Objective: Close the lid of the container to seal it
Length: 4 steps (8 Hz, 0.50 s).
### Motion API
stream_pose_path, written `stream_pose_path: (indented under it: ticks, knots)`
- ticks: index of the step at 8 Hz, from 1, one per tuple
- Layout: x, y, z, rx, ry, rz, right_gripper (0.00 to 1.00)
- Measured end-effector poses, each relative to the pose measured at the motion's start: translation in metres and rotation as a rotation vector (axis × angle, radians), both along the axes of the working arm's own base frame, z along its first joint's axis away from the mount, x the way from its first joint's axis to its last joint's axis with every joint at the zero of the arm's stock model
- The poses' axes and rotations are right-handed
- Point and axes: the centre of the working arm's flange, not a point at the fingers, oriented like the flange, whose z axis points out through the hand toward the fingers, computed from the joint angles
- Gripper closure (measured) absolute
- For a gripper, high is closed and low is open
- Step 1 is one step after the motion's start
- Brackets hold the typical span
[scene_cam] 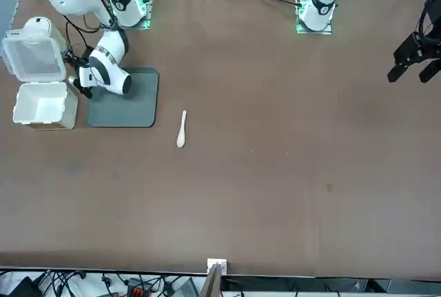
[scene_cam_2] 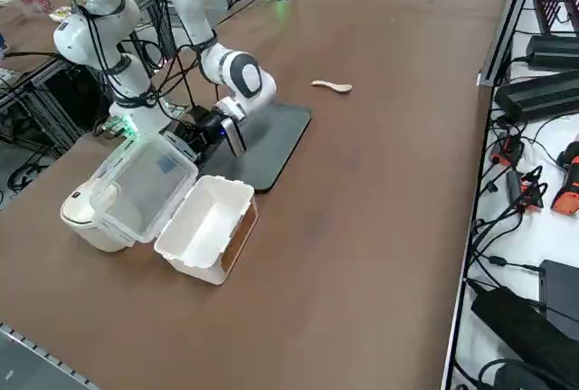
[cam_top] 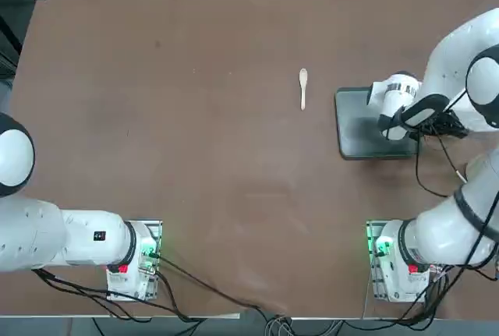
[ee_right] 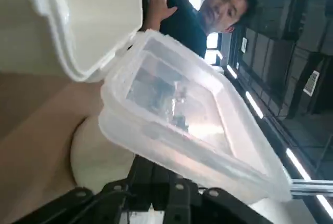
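Open container (scene_cam_2: 206, 227), lid (scene_cam_2: 145, 186) tilted back

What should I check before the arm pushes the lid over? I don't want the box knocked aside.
1. Lid still open, leaning back on the cream vessel: ok.
2. Container upright, mouth clear: ok.
3. Right gripper shut, behind the lid's edge: ok.
4. Fingers touching the lid: cannot tell.
5. Tray and spoon clear of the container: ok.

A brown table (cam_top: 195, 157) fills the room — cables and gear along its edges.
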Motion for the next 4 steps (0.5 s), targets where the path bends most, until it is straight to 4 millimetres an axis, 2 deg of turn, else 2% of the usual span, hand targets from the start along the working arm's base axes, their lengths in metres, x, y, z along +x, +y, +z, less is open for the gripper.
stream_pose_path:
  ticks: [4]
  knots:
    - [0.043,0.017,0.031,-0.051,0.008,0.021,0.98]
